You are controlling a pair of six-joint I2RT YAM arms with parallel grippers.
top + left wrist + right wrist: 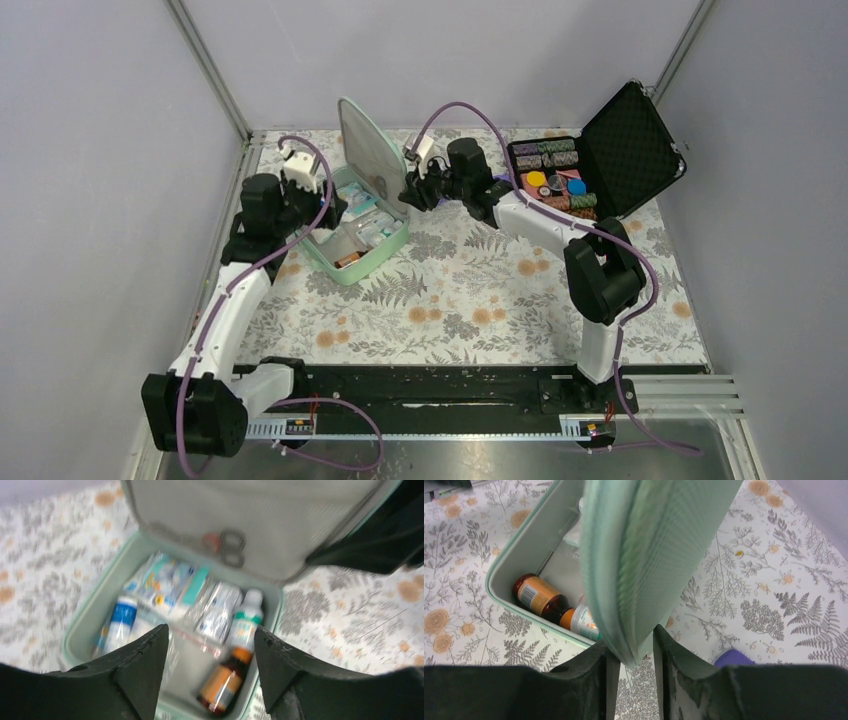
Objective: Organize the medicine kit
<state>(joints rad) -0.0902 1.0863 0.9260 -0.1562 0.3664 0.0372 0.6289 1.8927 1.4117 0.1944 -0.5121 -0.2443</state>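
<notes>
The medicine kit (378, 258) sits open at the far left of the table (470, 300), with its lid (368, 145) standing upright. The left gripper (210, 635) hangs over the open tray with its jaws wide and nothing between them. The right gripper (631, 640) straddles the lid's free edge with its jaws narrow; whether they clamp it cannot be told. A brown bottle (536, 597) lies in the tray's near corner. A black case (625, 145) stands open at the far right.
</notes>
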